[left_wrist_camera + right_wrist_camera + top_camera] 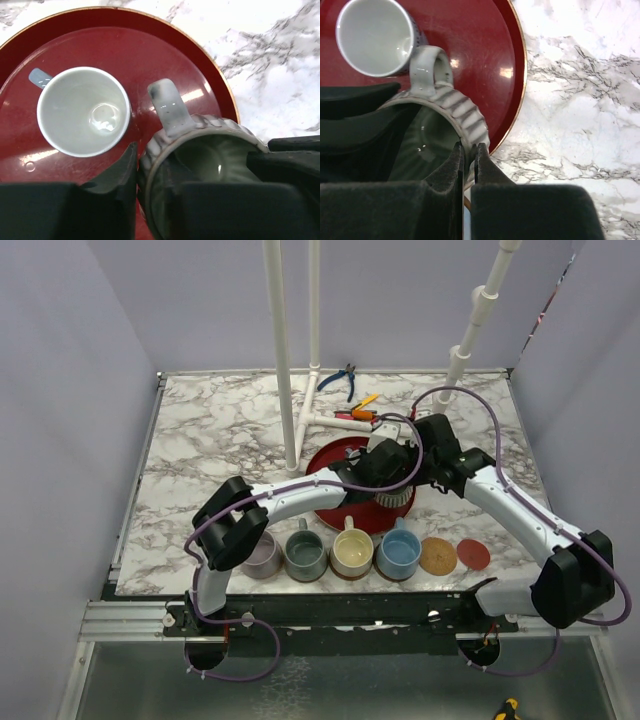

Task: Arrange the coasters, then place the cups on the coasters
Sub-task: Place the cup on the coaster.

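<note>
Marble-patterned table (200, 440) spread beneath both tools. Red tray (165, 40) directly under them, carrying the last cup. Well back from the tools, toward the arm bases: four cups (352, 552) seated in a row, then a tan coaster (437, 556) and a smaller reddish coaster (473, 554), both bare. Ribbed cup (465, 117) held up off the tray, caught between the tools. Right tool (468, 160) pinched tight on its rim, one finger inside, one outside. Left tool (146, 167) astride the opposite wall, outer finger against the ribs, inner finger hidden; clamped or not, cannot tell. Small pale cup (82, 110) just beyond the left tool, untouched. Judged mid-pick of the fifth cup. Next: lift clear of the tray lip, keep level, carry back to the tan coaster, set down centred.
</note>
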You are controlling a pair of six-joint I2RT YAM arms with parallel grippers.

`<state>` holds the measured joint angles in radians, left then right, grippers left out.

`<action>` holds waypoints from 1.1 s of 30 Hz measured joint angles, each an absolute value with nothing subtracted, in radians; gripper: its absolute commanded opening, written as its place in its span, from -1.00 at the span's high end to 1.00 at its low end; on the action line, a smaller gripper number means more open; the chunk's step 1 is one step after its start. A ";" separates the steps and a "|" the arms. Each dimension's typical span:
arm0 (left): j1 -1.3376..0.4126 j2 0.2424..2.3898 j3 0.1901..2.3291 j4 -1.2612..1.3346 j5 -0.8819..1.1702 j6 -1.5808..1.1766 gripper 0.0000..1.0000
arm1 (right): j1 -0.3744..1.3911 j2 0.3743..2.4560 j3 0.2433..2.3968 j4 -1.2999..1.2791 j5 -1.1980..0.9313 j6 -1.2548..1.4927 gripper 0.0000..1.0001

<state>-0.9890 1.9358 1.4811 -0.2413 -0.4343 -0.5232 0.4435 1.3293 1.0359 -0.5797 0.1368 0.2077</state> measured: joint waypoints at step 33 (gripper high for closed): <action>-1.158 1.925 1.707 -0.356 -0.503 -0.546 1.00 | 0.058 1.153 1.166 -0.675 0.179 0.410 -0.71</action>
<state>-1.1580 1.9247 1.7065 -0.3561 -0.5034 -0.5461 0.0582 1.1530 1.1664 -0.6746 0.1795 0.4099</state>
